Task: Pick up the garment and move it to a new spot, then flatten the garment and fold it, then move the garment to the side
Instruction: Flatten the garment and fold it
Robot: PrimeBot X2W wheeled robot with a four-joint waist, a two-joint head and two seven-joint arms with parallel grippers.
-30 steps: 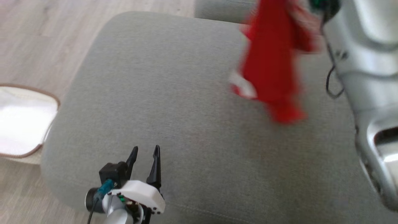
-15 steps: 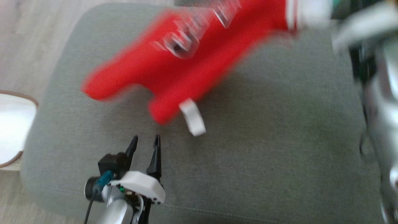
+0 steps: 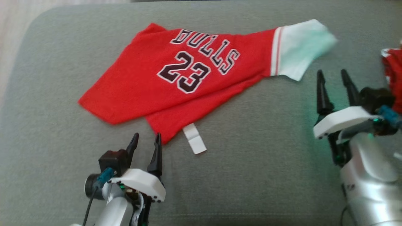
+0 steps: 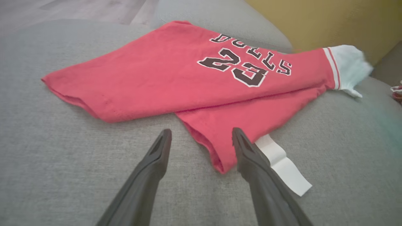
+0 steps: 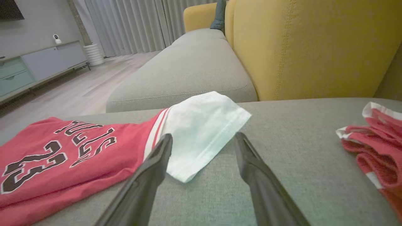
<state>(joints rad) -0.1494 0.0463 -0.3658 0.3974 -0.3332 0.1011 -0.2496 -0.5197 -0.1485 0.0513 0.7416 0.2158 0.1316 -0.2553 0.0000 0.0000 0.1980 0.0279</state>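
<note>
Left pincer and right pincer gape empty beside the jersey, a red heap past the latter.

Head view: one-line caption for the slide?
Red Bulls 23 jersey lies partly doubled over on the grey cushion, with the open left gripper and open right gripper empty beside it.

Matt red knit jersey, coarse grey woven cushion, glossy silver arm
</note>
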